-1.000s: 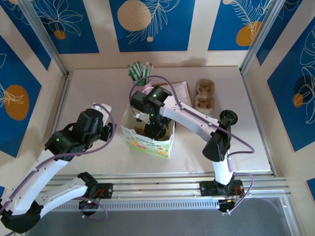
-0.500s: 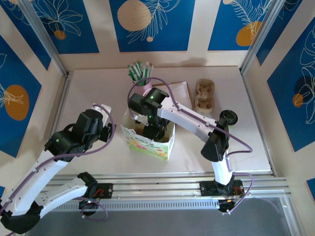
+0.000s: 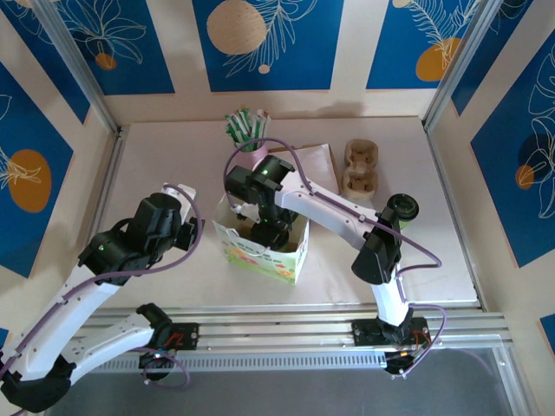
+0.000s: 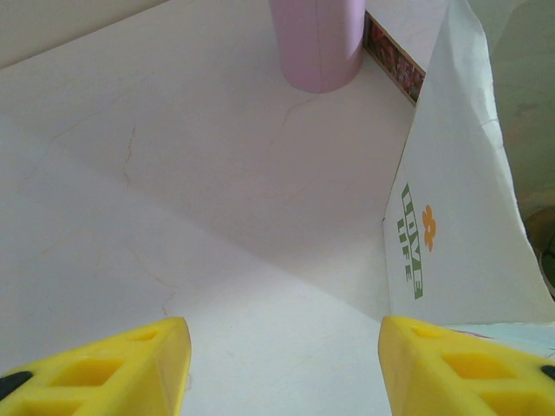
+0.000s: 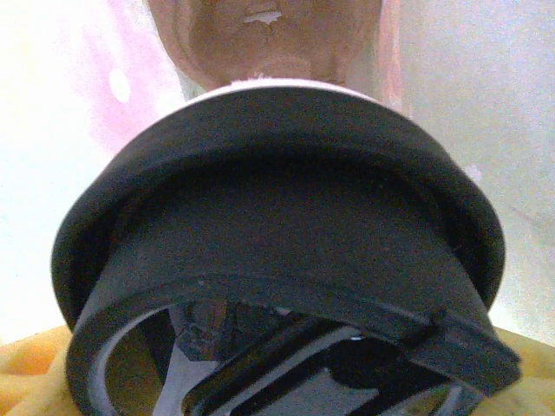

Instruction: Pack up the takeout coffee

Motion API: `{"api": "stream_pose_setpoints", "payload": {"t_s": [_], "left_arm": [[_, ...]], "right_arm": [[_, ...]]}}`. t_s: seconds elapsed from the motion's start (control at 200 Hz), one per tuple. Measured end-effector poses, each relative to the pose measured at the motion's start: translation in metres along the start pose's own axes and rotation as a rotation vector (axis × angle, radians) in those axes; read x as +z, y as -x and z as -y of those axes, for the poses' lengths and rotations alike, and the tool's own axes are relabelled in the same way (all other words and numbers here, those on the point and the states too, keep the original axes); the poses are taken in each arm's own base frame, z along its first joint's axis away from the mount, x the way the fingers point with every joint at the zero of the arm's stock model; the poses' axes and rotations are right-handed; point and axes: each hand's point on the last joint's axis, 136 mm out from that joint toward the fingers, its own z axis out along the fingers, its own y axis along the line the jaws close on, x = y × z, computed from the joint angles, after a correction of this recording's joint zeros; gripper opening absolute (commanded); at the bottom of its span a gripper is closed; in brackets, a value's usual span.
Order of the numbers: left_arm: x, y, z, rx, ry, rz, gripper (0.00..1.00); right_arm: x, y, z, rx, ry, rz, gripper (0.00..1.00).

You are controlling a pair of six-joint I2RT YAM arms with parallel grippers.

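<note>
The takeout coffee shows by its black lid (image 5: 277,199), close up between the yellow fingers (image 5: 35,373) of my right gripper (image 5: 277,381), which is shut on it. From above, the right gripper (image 3: 270,227) reaches down inside the open white paper bag (image 3: 260,251), whose pale walls surround the cup; the cup's body is hidden. My left gripper (image 3: 192,227) hangs just left of the bag, open and holding nothing. Its yellow fingertips (image 4: 113,368) frame bare table, with the bag's printed side (image 4: 451,234) to the right.
A pink cup (image 3: 249,143) of green-and-white sticks stands behind the bag; its base (image 4: 317,43) shows ahead of the left gripper. A brown cardboard cup carrier (image 3: 361,166) lies at the back right. A flat board (image 3: 314,160) lies behind the bag.
The right arm has barely moved over the bag, still gripping the coffee. The left arm has not moved.
</note>
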Motion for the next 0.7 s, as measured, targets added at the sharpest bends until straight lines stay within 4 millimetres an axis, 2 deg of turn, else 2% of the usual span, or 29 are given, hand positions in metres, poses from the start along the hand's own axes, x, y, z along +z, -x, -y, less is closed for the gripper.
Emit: {"api": "stream_pose_setpoints", "payload": {"t_s": [0.7], "left_arm": [[0.0002,-0.0004,0.0000,0.001,0.000,-0.001,0.59]], "right_arm": [[0.0040,0.0038,-0.0005,0.009,0.022,0.010,0.73]]}}
